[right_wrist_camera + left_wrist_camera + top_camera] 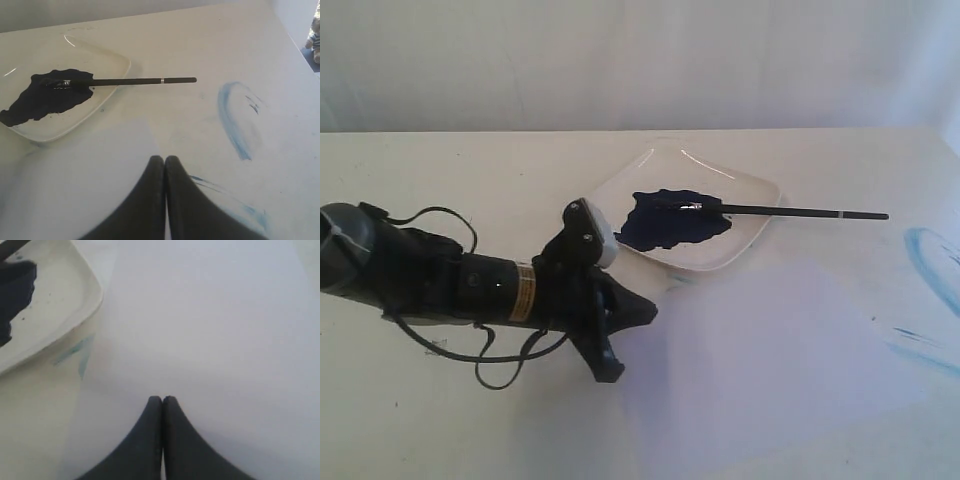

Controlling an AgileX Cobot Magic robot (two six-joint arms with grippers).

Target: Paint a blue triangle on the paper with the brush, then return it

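since the brush [790, 211] lies with its bristles in the dark blue paint [670, 225] of the white dish [757, 186] and the paper [770, 340] just beside it looks blank, i'd say no triangle's started yet. left gripper [162, 399] and right gripper [164, 158] are both pinched closed, holding nothing

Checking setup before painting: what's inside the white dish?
The white dish holds a pool of dark blue paint, with the brush resting bristle-end in it, handle past the rim. The paint hides the dish floor beneath.
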